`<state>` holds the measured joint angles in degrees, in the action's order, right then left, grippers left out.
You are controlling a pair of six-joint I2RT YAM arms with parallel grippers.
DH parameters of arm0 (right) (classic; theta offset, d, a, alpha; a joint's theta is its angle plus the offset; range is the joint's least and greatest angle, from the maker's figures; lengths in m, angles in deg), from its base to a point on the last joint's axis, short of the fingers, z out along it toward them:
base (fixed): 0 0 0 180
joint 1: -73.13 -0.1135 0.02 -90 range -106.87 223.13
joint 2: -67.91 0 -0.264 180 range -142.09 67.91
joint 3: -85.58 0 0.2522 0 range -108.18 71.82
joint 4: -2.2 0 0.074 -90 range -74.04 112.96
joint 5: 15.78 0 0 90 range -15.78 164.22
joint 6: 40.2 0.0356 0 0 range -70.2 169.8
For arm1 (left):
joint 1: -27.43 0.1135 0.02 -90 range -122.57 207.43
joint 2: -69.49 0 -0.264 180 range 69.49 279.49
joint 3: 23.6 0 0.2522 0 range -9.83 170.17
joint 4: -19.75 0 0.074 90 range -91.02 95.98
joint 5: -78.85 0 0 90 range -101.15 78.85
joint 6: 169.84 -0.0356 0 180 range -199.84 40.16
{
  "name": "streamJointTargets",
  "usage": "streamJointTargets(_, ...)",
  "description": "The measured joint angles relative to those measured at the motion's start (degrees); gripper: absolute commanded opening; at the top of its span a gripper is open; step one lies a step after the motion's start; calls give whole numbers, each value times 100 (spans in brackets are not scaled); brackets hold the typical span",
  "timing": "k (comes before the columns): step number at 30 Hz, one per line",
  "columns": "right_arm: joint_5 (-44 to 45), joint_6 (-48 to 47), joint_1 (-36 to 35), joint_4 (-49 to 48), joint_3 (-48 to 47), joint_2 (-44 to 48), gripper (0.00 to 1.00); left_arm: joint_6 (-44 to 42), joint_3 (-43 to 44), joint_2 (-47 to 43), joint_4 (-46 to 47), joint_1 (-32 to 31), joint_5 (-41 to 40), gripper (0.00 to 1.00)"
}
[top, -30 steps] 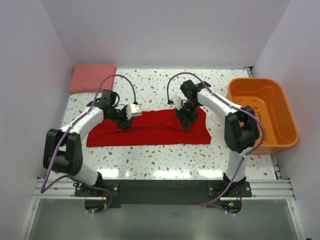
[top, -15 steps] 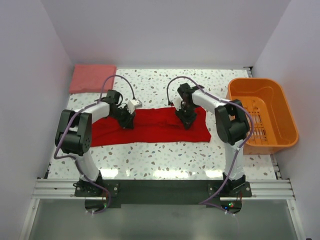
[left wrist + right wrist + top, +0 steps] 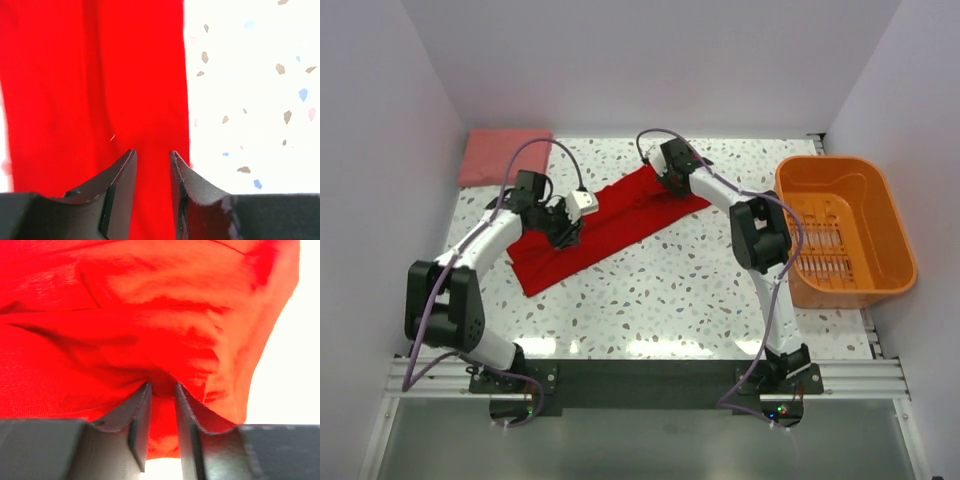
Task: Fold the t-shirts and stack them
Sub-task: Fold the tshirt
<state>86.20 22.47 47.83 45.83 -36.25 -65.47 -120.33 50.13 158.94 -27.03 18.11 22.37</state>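
A red t-shirt (image 3: 625,212), folded into a long strip, lies slanted on the speckled table from near left to far right. My left gripper (image 3: 566,230) is above its left part, with the jaws part open over red cloth (image 3: 100,75) near the strip's right edge (image 3: 152,156). My right gripper (image 3: 666,176) is at the strip's far right end, shut on a bunched fold of the cloth (image 3: 150,300), which puckers at the fingertips (image 3: 162,388). A folded pink t-shirt (image 3: 505,157) lies at the far left corner.
An orange basket (image 3: 895,232) stands at the right edge of the table. White walls close in the table at the back and on both sides. The right arm stretches far over the table's middle.
The red strip has swung from lying level to slanted. My right gripper carried its right end toward the far side and leftward. My left gripper shifted slightly above the left part.
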Motion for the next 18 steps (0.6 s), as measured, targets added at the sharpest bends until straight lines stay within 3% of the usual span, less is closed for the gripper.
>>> streamJointTargets(4,210,-273,24,-608,-592,-415,36,-667,-94,-476,-210,0,-376,36)
streamJointTargets(8,205,-330,39,-831,-824,-387,41,-1084,-323,-260,-238,-9,-914,32)
streamJointTargets(9,197,-326,39,-846,-820,-341,47,-1161,-361,-175,-232,-17,-1034,31)
streamJointTargets(18,-153,140,50,-396,-177,931,53,-1725,-719,428,-46,-264,-1864,20)
